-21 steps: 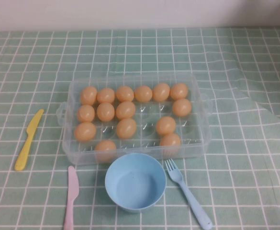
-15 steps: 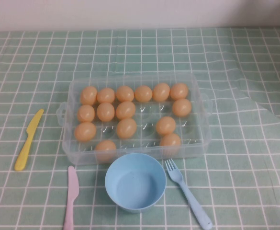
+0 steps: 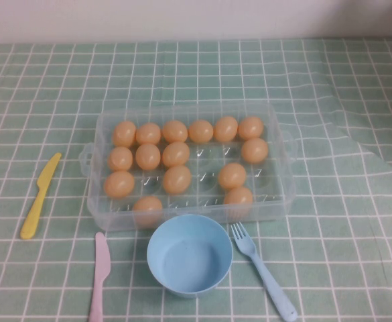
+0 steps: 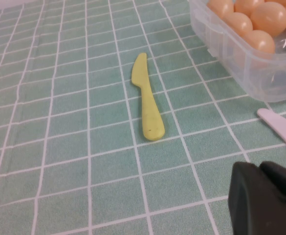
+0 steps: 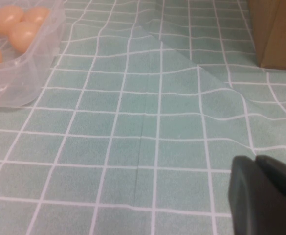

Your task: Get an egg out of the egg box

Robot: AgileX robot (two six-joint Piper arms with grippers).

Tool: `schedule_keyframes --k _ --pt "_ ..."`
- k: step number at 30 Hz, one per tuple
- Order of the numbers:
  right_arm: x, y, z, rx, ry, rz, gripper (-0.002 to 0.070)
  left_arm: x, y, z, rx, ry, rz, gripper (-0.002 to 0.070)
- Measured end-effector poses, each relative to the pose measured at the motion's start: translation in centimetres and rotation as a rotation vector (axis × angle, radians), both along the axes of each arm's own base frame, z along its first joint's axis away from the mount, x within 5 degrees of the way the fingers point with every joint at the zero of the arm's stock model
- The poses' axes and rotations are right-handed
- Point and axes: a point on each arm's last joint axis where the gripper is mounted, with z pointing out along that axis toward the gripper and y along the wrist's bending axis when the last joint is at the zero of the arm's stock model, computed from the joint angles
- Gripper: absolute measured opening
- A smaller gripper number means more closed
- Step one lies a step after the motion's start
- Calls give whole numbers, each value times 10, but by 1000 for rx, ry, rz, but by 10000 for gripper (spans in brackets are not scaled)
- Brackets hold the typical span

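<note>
The clear plastic egg box (image 3: 286, 176) stands in the middle of the table with several orange-tan eggs (image 3: 176, 179) in its cups. Its corner shows in the left wrist view (image 4: 260, 73) and in the right wrist view (image 5: 33, 58). My left gripper (image 4: 260, 169) is shut and empty, low over the cloth at the table's near left, apart from the box. My right gripper (image 5: 256, 162) is shut and empty, low over the cloth at the near right. Only a sliver of my left gripper shows in the high view, at the bottom left corner.
A light-blue bowl (image 3: 189, 254) sits just in front of the box. A yellow knife (image 3: 40, 194) lies to its left, a pink knife (image 3: 100, 275) and a blue fork (image 3: 263, 270) in front. A brown box (image 5: 275, 32) stands at the far right.
</note>
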Motion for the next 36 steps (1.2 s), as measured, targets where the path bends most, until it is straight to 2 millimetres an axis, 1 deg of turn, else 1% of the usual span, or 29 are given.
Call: schedule_keyframes --k 22,25,33,36 --pt "0 0 0 0 0 0 -17 0 0 0 -16 -2 -1 -4" --pt "0 0 0 0 0 0 -17 0 -3 3 -113 -15 -1 -4" --pt "0 0 0 0 0 0 -17 2 -7 18 -600 -88 41 -3" --pt "0 0 0 0 0 0 -17 3 -7 22 -719 -104 53 -3"
